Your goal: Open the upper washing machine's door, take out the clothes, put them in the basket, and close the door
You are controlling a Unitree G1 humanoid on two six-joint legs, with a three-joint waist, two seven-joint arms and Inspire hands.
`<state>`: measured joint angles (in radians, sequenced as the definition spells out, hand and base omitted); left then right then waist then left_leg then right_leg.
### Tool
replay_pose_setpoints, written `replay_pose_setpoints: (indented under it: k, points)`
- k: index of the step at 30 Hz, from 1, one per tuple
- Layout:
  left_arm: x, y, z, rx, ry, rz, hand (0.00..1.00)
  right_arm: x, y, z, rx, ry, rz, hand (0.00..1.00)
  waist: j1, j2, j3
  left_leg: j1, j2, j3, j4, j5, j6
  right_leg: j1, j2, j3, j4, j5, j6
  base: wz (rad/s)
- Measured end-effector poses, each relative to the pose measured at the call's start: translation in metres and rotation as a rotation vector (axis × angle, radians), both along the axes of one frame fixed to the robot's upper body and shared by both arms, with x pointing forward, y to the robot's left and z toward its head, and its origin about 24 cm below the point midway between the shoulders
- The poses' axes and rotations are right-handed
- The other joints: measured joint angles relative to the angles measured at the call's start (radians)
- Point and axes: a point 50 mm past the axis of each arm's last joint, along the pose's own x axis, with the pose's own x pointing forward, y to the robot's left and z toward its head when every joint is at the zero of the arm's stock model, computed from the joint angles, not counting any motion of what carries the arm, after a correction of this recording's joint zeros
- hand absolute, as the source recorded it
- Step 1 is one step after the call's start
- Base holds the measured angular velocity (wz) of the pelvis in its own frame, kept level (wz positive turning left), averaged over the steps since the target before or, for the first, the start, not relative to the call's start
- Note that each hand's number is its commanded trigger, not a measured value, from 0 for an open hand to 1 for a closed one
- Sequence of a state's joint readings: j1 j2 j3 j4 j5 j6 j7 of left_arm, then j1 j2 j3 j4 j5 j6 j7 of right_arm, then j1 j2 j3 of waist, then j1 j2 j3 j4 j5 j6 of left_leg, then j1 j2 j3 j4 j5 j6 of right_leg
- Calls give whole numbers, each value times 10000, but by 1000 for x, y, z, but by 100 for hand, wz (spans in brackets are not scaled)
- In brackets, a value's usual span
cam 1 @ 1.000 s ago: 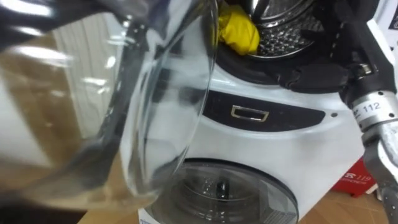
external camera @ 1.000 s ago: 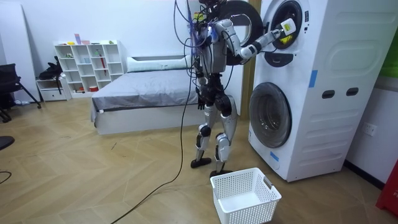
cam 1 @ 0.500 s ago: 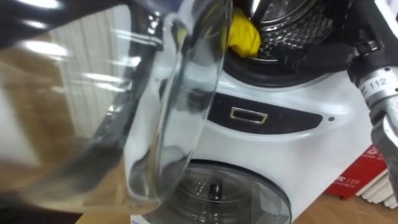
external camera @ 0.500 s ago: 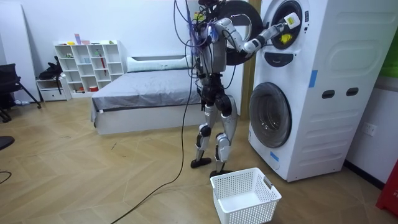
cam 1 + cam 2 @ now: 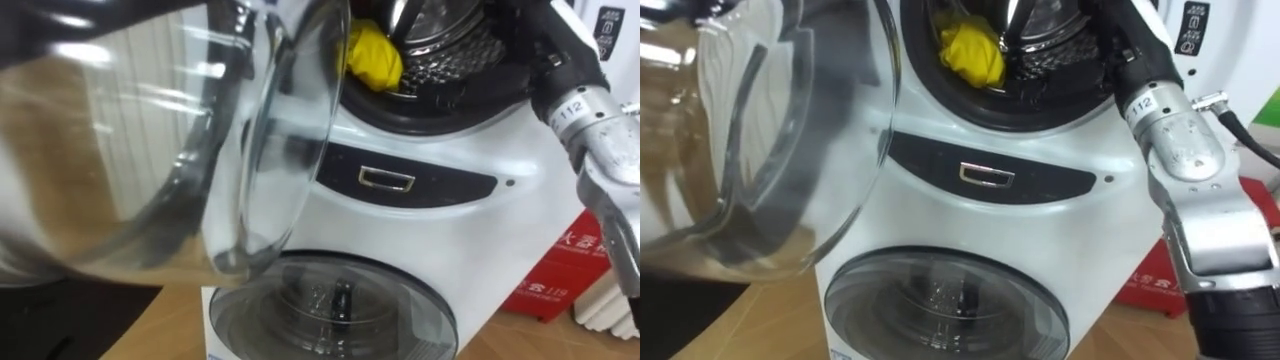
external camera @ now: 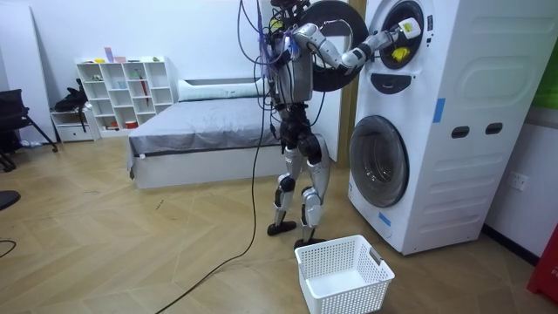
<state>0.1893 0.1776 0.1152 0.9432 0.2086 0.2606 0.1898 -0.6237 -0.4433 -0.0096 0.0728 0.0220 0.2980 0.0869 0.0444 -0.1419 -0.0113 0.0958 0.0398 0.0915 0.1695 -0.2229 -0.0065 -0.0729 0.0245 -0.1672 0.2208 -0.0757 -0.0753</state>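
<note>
Lying crumpled, yellow cloth (image 5: 372, 56), perforated drum (image 5: 455, 62), domed glass door (image 5: 262, 170)

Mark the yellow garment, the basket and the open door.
yellow garment (image 5: 372, 55), left eye view, bunched middle
basket (image 6: 353, 298), room view, near wall
open door (image 5: 270, 170), left eye view, glass bowl

The number 112 stands on a white label (image 5: 1143, 104) on the right forearm. White print on the red box (image 5: 556, 286) and on the dark sticker (image 5: 1195, 26) on the washing machine (image 5: 1040, 235) is too small to read.
</note>
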Motion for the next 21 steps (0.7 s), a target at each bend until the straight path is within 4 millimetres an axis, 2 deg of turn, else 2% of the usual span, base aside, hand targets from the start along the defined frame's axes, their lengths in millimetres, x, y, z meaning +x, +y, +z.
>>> replay_pose_setpoints:
  k: [3,7,9,11,14,17,21]
  points:
    - [1,0,0,-54,-8,-22,0,0,1,-1,-543,48,-191,0,110,-8,-5,14,7,3,-16,33,-21,-5,-13,6,3,15,-26,0]
    - [2,0,1,-37,-36,-101,0,4,5,-6,-2184,219,-678,0,241,-26,1,46,9,8,-29,67,-38,11,1,22,13,28,-45,0]
    - [4,1,1,1,-37,-235,0,7,6,-7,-2624,360,-768,0,255,-68,49,49,8,9,-22,75,-46,20,5,22,12,32,-43,0]
    - [8,5,2,105,-71,-262,0,10,3,-11,-3190,647,-987,0,378,-233,105,39,12,0,-15,83,-62,15,68,41,2,13,2,0]
    - [9,5,3,89,-58,-278,0,11,3,-12,-3996,884,-1230,0,471,-327,152,6,12,-10,9,47,-102,7,87,71,-43,39,29,-3]
    - [11,5,3,110,-24,-262,0,11,6,-11,-4998,977,-1408,0,478,-331,155,-9,19,-8,3,55,-99,-11,107,80,-60,50,20,0]
    - [18,5,4,99,-194,-312,0,11,8,-11,-5474,1103,-1386,0,484,-343,146,-9,20,1,-5,81,-62,-18,108,85,-54,58,7,0]
